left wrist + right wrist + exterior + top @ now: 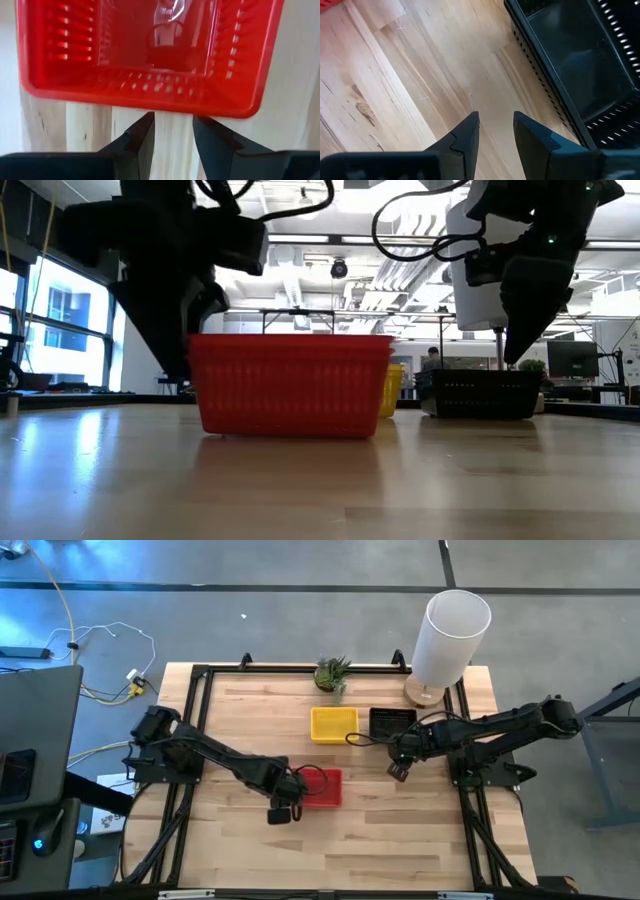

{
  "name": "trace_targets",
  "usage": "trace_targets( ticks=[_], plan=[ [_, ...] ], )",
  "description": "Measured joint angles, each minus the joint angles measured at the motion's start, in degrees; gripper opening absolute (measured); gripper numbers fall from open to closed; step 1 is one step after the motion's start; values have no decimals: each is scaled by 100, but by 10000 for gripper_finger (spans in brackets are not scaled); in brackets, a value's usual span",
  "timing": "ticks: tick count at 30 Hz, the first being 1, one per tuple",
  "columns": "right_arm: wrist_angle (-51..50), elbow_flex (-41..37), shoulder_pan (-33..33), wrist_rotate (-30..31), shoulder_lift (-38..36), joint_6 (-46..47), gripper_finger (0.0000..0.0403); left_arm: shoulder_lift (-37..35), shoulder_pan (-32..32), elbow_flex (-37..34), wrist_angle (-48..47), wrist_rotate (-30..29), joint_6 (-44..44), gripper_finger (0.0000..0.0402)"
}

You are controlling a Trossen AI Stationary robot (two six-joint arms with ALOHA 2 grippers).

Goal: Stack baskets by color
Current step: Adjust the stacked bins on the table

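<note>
A red basket [324,788] rests bottom-down on the wooden table near its middle. Farther back stand a yellow basket [334,724] and, to its right, a black basket [392,722]. My left gripper [173,120] points down at the red basket's left side. It is open, with its fingertips just outside the basket's rim [150,102] and only bare table between them. My right gripper [496,117] hangs open above bare table, just in front of the black basket [580,65]. In the low view the red basket [290,385] stands in front, with the yellow basket [392,388] partly hidden behind it.
A tall white cylinder [450,635] stands at the far right corner, and a small green plant [333,673] stands at the far edge. Black frame rails [196,710] run along the table's sides. Bare wood [340,850] lies toward the near edge.
</note>
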Motion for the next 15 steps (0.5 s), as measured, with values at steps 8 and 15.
trace_targets(
  ticks=[8,15],
  plan=[
    [33,0,0,0,0,-13,108,120,93,4,436,-31,88,121],
    [45,0,0,-13,0,1,108,166,291,4,880,-132,437,121]
  ],
)
